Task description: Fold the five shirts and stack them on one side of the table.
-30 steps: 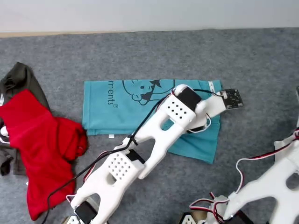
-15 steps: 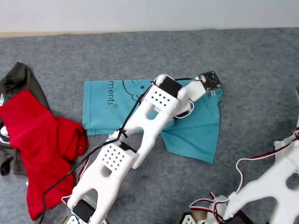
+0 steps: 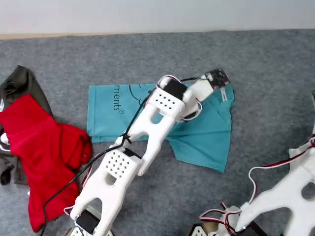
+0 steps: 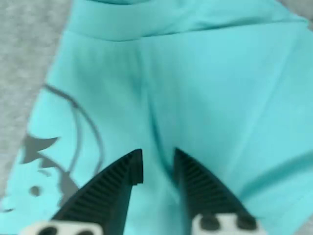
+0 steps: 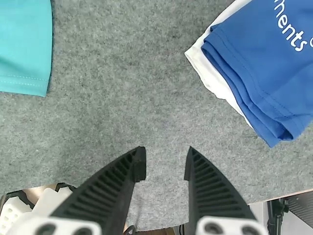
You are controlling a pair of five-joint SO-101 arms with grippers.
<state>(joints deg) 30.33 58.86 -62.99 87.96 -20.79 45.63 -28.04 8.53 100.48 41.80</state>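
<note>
High view: the teal shirt (image 3: 110,110), half folded at mid-surface (image 3: 275,64), is partly hidden by the left arm (image 3: 167,105). Left wrist view: the left hand (image 4: 158,164) is seen narrowly parted over it, seemingly empty. Right wrist view: the right hand (image 5: 164,161) is held partly open, empty.

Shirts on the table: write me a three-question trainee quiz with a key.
1. True or false: the red shirt lies partly over the dark shirt.
2. The left gripper hangs over: A) the teal shirt, B) the red one, C) the dark one?
3. Fill in: in the right wrist view, the folded blue shirt lies on a ___ shirt.
Key: 1 true; 2 A; 3 white shirt.
</note>
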